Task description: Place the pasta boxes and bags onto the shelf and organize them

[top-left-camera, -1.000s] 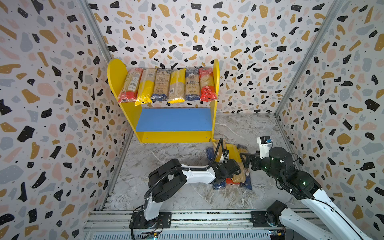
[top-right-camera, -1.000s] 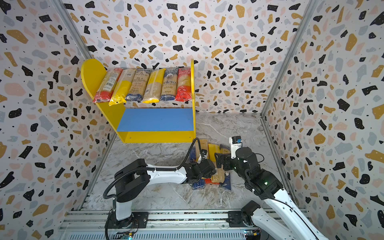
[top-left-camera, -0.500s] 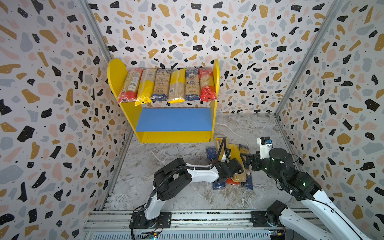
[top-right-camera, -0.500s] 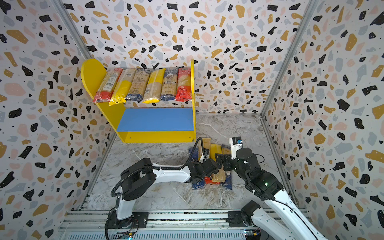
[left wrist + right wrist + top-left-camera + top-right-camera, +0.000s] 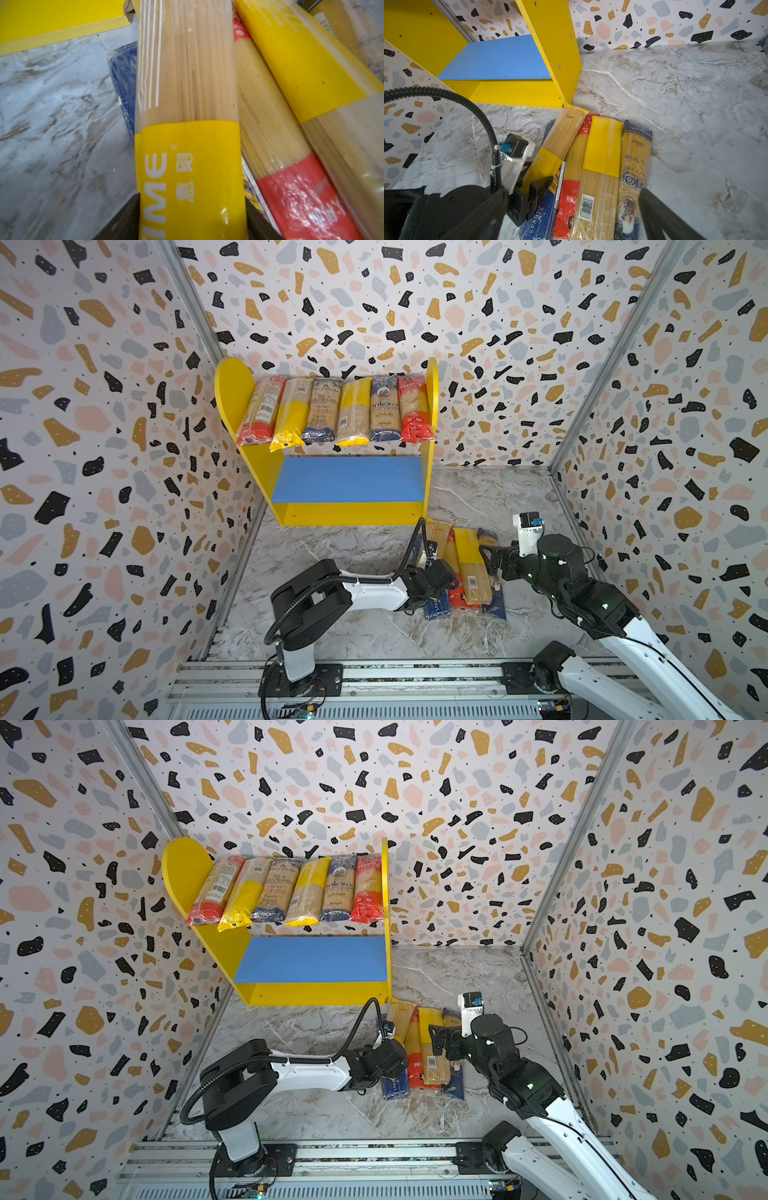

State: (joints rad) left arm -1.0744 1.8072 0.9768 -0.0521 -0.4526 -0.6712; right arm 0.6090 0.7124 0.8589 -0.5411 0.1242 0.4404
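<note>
Risk of slipping: could let the yellow-banded bag (image 5: pixel 187 83) slide out on a lift if caught only by slick film at one end. Long and stiff, so likely to tip and swing if held off-centre.
Risk of snagging: could jam the bag's far end against the foot of the shelf (image 5: pixel 562 83), which sits just beside it. Calls for a pull back before any rise.
Risk of dragging: could tug the blue box (image 5: pixel 542 216) lying under it, or shove the red bag (image 5: pixel 571 195) touching alongside.
Risk of breakage: could snap strands if squeezed hard across the middle of the bundle.
Risk of collision: could clip the right gripper (image 5: pixel 571 193), close over the same pile, or catch the cable (image 5: pixel 483 124) looping in front of the shelf.
Left gripper (image 5: pixel 191 228): low over the pile, straddling the bag's yellow band.
Left fingers (image 5: pixel 122 224): fairly wide, one against each side of the bag. Pressing or merely resting, cannot tell.
Right fingers (image 5: pixel 658 216): spread wide, empty, seemingly touching nothing.
Pile: five packs on the floor (image 5: pixel 675 104), just off the shelf's front corner.
Pile order: blue box with the yellow-banded bag slanted across it, then red bag, yellow-topped bag (image 5: pixel 602 149) and dark-blue-print bag (image 5: pixel 633 166) side by side.
Shelf contents: six bags (image 5: pixel 332 414) in a row on the top tier, nothing on the lower board (image 5: pixel 349 479).
Step, as judged: taking the slanted bag for the lower board, with roughly half the packs left to place.
</note>
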